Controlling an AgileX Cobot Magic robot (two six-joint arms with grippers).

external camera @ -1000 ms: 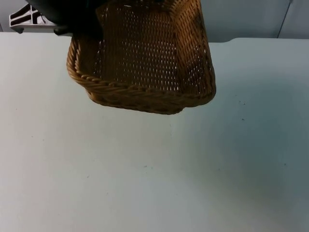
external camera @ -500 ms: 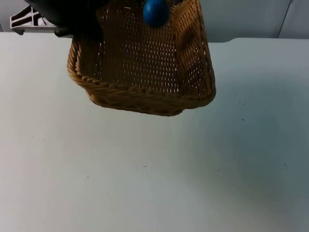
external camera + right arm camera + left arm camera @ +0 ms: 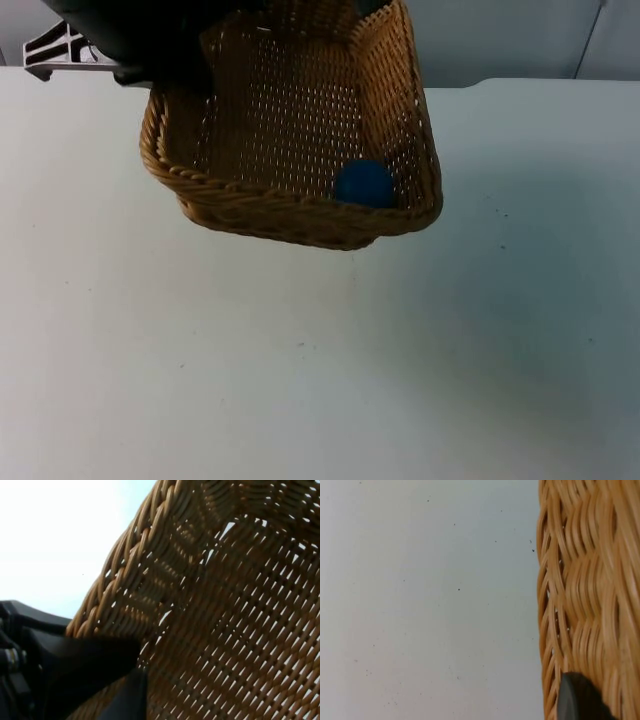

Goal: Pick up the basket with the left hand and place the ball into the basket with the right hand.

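Left arm (image 3: 140, 35): glossy black, bulky and rounded, with a white bracket (image 3: 60, 50) of open triangular struts beside it. Fingers (image 3: 580, 700): matte black, tip blunt and rounded. In the right wrist view, a black angular shell (image 3: 75, 665) with flat, sharp-edged faces, and small metallic fittings (image 3: 12, 657) on the black housing alongside.

No legible text or labels, seemingly.

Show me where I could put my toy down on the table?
The white table is bare in front of the wicker basket and out to both sides. The back is crowded: the left gripper holds the basket up there, with the blue ball inside.
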